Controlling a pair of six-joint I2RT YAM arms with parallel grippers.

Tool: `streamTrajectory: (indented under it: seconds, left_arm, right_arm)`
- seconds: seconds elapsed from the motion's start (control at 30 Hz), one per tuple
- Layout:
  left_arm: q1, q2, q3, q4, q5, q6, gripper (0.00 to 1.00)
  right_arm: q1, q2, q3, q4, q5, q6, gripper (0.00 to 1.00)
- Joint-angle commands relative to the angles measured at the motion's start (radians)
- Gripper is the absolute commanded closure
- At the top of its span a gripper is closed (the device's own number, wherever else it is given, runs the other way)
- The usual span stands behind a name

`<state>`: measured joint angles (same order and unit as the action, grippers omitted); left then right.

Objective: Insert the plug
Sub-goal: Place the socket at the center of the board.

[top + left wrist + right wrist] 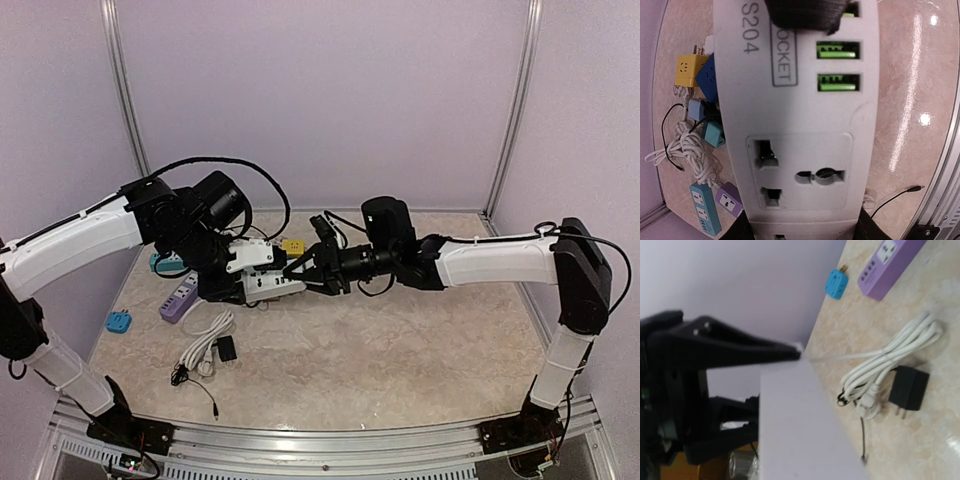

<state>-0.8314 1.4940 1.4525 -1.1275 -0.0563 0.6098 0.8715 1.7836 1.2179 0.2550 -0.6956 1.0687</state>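
Pale grey plastic fills the left wrist view: a power strip [797,125] printed "S204", with green USB ports [837,82] stacked above a recessed universal socket [797,172] whose openings stand unoccupied. The strip is held off the bench [400,350] at mid-table between the two arms. The left pincer [243,289] is clamped on its left end, dark fingers [740,231] pressed against both long edges. The right pincer [305,272] is open at the opposite end, one black finger lying across the printed face and the other beneath it. The plug [226,348], a small black block adapter with two metal prongs, lies flat on the bench near the left front, well apart from the raised strip and touched by neither pincer. A coiled white cable [205,338] rests just beside it on the left, and a thin black wire [195,385] trails nearer the front edge. Farther left lie a purple strip [178,298] and a blue adapter [119,322]; a yellow adapter [293,245] sits behind the held strip.
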Motion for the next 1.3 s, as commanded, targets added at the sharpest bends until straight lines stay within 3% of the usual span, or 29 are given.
streamTrajectory:
  seconds: [0.0,0.07,0.17,0.2,0.27,0.3,0.33,0.37,0.4,0.6,0.77,0.93,1.07,1.27]
  left_arm:
    - [-0.005,0.014,-0.005,0.094,0.008,0.001,1.0]
    - [-0.004,0.015,-0.003,0.094,0.007,0.001,1.0]
    - [-0.005,0.017,-0.003,0.086,0.013,0.007,1.0]
    - [-0.005,0.018,-0.003,0.081,0.016,0.009,1.0]
    - [-0.005,0.021,-0.005,0.07,0.03,0.018,0.96]
    - [-0.003,0.024,-0.005,0.061,0.031,0.019,0.75]
    - [-0.002,0.026,-0.008,0.058,0.024,0.017,0.39]
    - [0.002,0.027,-0.012,0.054,0.022,0.016,0.1]
    - [0.009,0.026,-0.015,0.048,0.023,0.019,0.02]
    - [0.14,-0.003,-0.052,0.019,0.072,0.029,0.01]
    - [0.288,-0.008,-0.072,0.028,0.095,-0.005,0.01]
    - [0.399,-0.012,-0.121,0.053,0.097,-0.018,0.01]
    - [0.449,-0.037,-0.171,0.062,0.1,-0.014,0.01]
    - [0.551,-0.074,-0.208,0.066,0.107,-0.009,0.01]
  right_arm:
    - [0.019,0.03,-0.003,0.057,-0.071,0.018,0.56]
    - [0.021,0.032,-0.003,0.056,-0.069,0.02,0.61]
    - [0.015,0.024,-0.004,0.051,-0.057,0.018,0.94]
    - [0.013,0.021,-0.005,0.044,-0.055,0.018,1.0]
    - [0.005,0.016,-0.014,0.02,-0.049,0.011,1.0]
    - [-0.001,0.009,-0.024,0.009,-0.047,0.008,1.0]
    - [-0.008,-0.002,-0.041,0.002,-0.046,0.006,1.0]
    - [-0.019,-0.015,-0.072,-0.005,-0.045,0.002,1.0]
    - [-0.029,-0.032,-0.098,-0.021,-0.043,-0.004,1.0]
    - [-0.077,-0.107,-0.264,-0.248,0.022,-0.127,1.0]
    - [-0.141,-0.124,-0.449,-0.181,0.067,-0.096,1.0]
    - [-0.169,-0.058,-0.503,-0.186,0.088,-0.108,1.0]
    - [-0.169,-0.068,-0.529,-0.216,0.136,-0.083,0.75]
    - [-0.169,-0.211,-0.534,-0.429,0.301,-0.103,0.1]
